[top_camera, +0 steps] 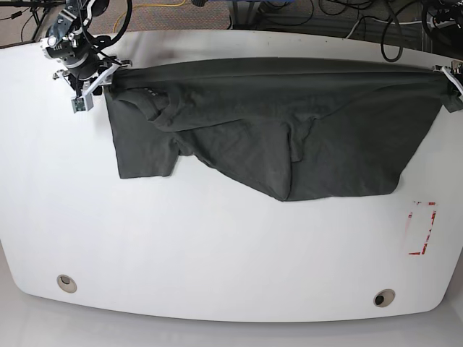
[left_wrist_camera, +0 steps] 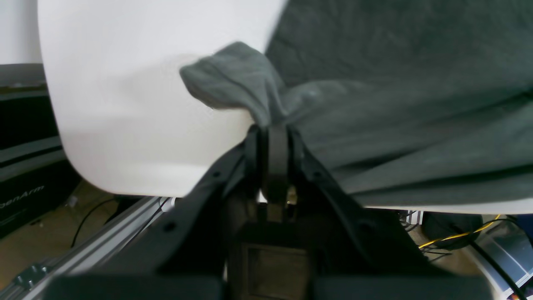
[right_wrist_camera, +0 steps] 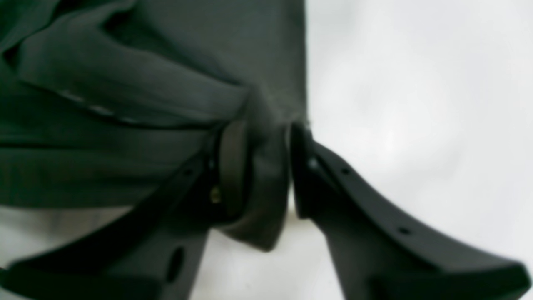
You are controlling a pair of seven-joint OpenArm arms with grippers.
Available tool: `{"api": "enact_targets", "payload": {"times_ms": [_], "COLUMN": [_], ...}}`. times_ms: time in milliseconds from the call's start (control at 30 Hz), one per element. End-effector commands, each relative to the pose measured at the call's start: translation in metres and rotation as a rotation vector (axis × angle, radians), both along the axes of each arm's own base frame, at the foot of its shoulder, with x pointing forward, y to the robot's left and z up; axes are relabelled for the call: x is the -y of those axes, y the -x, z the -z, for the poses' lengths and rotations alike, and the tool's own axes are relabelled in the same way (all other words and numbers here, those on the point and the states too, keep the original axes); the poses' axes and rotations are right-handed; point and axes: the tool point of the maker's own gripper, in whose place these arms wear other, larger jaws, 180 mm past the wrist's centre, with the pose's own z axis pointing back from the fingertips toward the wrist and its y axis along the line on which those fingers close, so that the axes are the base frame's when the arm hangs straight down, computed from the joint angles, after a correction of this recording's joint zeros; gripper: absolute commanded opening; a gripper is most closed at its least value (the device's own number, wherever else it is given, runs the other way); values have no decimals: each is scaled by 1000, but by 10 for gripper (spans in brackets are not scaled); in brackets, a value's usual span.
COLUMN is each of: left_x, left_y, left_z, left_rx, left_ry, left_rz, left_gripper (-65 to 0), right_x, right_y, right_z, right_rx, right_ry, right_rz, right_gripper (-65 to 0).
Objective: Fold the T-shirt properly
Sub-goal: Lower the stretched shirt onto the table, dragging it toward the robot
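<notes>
While blur hides your right gripper (right_wrist_camera: 266,141) contact, jaws parted around T-shirt (top_camera: 275,123) fold | left gripper (left_wrist_camera: 275,137) clamped on shirt edge | red-marked paper (top_camera: 421,229) below shirt's corner

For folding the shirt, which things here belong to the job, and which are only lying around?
Belong to the job:
- T-shirt, stretched across the table
- left hand, shut on one end of the shirt
- right hand, jaws apart around a bunch of the other end

Only lying around:
- white table
- red-marked paper
- cables below the table edge

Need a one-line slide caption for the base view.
Two grippers, left and right, stretch a grey T-shirt across the white table.
</notes>
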Motion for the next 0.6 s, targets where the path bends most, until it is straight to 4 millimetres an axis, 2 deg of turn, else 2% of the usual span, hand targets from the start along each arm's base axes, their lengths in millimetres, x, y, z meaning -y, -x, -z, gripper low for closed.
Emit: {"api": "enact_targets", "payload": {"times_ms": [0, 267, 400, 567], "left_x": [-9, -10, -10, -10], "left_y": [-5, -5, -5, -5], "left_z": [-13, -14, -14, -14], "left_rx": [20, 21, 21, 22], "left_ry": [-41, -41, -42, -42], "left_rz": [7, 5, 4, 3], "left_gripper": [-650, -650, -650, -650], "right_x": [4, -1, -3, -3], "right_y": [-5, -9, -14, -33], "right_z": [-8, -13, -16, -14], "right_rx": [33, 58, 73, 109], "right_ry": [15, 4, -1, -43], "right_rz": [-1, 3, 5, 50], "right_gripper": [-363, -217, -195, -193]}}
